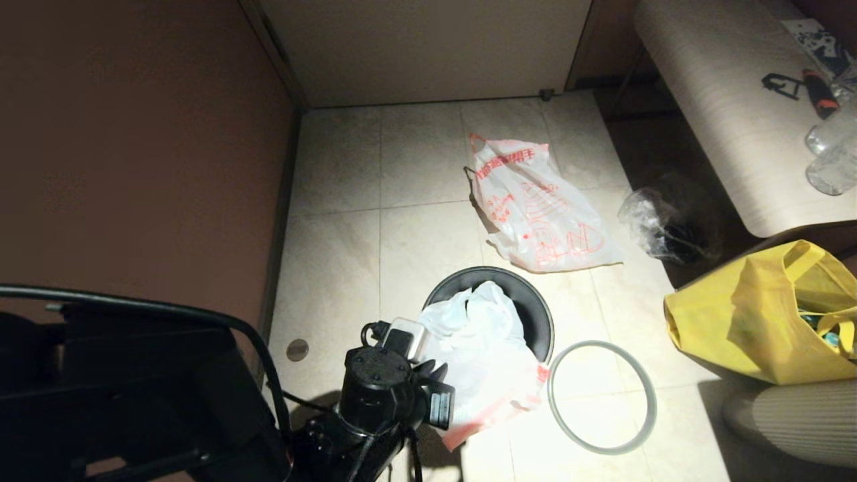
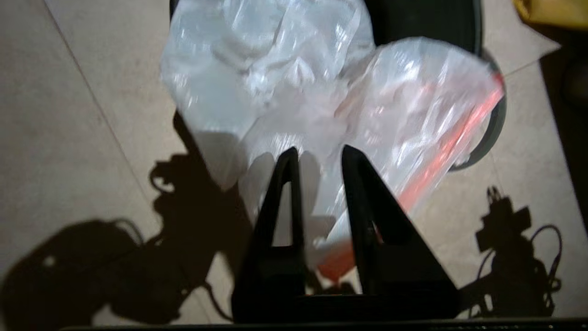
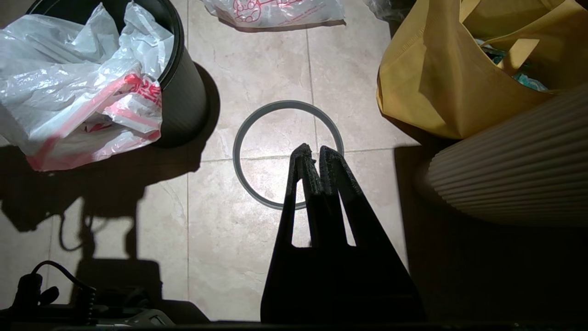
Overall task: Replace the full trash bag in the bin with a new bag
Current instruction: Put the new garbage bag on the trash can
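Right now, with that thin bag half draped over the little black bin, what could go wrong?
1. The old bag hangs mostly over one side of the bin; it may slip off onto the floor.
2. The left gripper has its fingers slightly apart above the film, so the bag may snag or drop.
3. The grey hoop lies on the floor, so nothing clamps the bag now.

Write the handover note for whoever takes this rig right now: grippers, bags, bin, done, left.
Left gripper: jaws slightly apart, nothing between the fingers.
Right gripper: shut, empty, parked above the grey hoop on the floor.
Full trash bag: still in the bin, partly draped over its near rim.
New bag: lying on the tiles beyond the bin.
Left: take out the full bag, put the new one in, refit the hoop.
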Tool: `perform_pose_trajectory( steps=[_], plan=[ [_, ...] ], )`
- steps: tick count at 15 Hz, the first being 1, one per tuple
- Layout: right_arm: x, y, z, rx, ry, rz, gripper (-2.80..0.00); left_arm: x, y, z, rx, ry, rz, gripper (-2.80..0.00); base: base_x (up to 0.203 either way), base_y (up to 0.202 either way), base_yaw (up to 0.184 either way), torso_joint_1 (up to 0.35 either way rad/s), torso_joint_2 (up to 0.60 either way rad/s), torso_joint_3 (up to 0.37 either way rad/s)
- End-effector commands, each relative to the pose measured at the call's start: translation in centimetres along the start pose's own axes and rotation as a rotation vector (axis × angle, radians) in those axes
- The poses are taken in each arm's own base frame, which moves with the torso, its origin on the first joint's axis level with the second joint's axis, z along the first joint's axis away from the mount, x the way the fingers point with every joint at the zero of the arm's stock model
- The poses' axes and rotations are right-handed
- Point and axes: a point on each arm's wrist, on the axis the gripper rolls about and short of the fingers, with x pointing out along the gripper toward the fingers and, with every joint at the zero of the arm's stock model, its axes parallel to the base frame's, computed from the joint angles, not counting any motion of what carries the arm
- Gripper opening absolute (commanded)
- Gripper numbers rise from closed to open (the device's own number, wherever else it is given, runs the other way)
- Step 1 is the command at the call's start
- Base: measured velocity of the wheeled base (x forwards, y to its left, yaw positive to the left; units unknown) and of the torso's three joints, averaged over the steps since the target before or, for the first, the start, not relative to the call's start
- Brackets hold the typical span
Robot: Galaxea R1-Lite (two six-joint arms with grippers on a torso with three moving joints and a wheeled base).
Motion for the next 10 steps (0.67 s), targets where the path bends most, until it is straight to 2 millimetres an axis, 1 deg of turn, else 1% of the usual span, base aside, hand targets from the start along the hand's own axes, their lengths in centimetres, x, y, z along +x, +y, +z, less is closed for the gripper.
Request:
perform_pose_trajectory(
  steps=[1,3,5,7,10],
  plan=[
    [0.0,0.0,0.0,0.000,0.001,0.000,-2.80,-0.2,0.4,-2.5,-0.010,0.082,0.020,0.00,0.000,0.000,0.000,0.000,0.00,0.000],
    [0.0,0.0,0.0,0.000,0.002,0.000,-2.80,0.4,0.3,-3.6,-0.012,0.105,0.012,0.00,0.000,0.000,0.000,0.000,0.00,0.000],
    [0.0,0.0,0.0,0.000,0.001,0.000,-2.80,0.9,-0.5,-4.7,-0.006,0.127,-0.053,0.00,0.000,0.000,0.000,0.000,0.00,0.000],
    [0.0,0.0,0.0,0.000,0.001,0.000,-2.80,1.5,-1.3,-5.1,-0.005,0.123,-0.088,0.00,0.000,0.000,0.000,0.000,0.00,0.000],
    [0.0,0.0,0.0,0.000,0.001,0.000,-2.80,1.6,-2.4,-6.1,-0.008,0.146,-0.121,0.00,0.000,0.000,0.000,0.000,0.00,0.000]
  ],
)
